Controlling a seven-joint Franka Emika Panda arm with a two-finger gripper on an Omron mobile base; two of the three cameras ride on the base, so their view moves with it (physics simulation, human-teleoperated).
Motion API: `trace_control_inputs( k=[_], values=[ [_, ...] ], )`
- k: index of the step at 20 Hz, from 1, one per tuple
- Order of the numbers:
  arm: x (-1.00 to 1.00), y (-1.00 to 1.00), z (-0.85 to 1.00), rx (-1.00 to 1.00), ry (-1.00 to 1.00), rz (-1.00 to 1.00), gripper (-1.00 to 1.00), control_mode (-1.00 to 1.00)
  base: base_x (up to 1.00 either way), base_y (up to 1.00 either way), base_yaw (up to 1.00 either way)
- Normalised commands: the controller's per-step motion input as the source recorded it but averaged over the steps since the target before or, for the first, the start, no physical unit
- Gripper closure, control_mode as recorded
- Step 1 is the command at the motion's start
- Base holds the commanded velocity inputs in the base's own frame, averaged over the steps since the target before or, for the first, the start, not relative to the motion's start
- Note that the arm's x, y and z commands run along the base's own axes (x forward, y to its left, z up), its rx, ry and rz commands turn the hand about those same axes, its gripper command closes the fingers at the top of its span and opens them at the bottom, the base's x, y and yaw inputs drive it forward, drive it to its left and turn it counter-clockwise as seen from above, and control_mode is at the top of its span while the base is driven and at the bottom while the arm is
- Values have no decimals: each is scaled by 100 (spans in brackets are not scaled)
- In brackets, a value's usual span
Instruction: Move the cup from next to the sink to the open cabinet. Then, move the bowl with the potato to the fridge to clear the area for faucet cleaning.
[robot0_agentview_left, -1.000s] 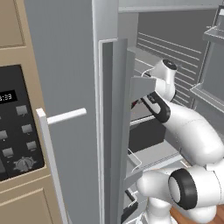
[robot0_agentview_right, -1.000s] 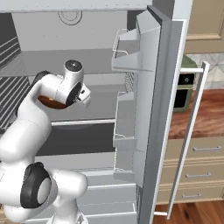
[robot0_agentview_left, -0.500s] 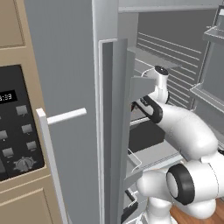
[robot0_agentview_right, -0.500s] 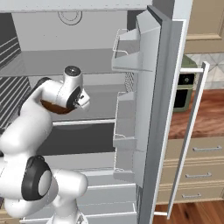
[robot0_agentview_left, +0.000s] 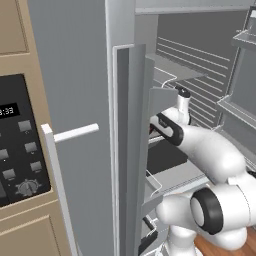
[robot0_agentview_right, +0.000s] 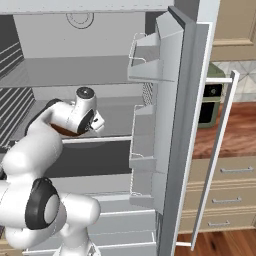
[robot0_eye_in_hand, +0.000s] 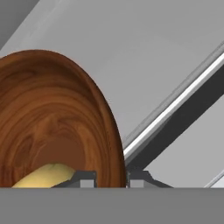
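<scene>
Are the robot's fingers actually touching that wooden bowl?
Touching. In the hand view the two fingers sit either side of the bowl rim, pinching it, with no gap showing.

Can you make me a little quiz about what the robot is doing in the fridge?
1. True or false: the gripper is shut on the rim of the bowl.
2. What pale yellow thing lies inside the bowl? A) a lemon B) the potato C) a cup
3. Fill in: the arm reaches into the open ____.

Key: 1 true; 2 B; 3 fridge.
</scene>
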Motion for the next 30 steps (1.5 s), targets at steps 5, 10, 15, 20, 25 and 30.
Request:
trace_control_inputs(
  k=[5, 10, 15, 20, 25, 30],
  values=[
    [3, 0, 0, 0, -8, -5, 100, -100, 0, 0, 0],
    [36, 1, 0, 0, -1, -2, 100, -100, 0, 0, 0],
    [55, 0, -15, 0, 4, -4, 100, -100, 0, 0, 0],
    [54, 2, -25, 0, 4, -5, 100, -100, 0, 0, 0],
    [38, 15, -5, 0, 0, -5, -100, -100, 0, 0, 0],
    [-22, 0, 0, 0, -2, 0, -100, -100, 0, 0, 0]
  ],
)
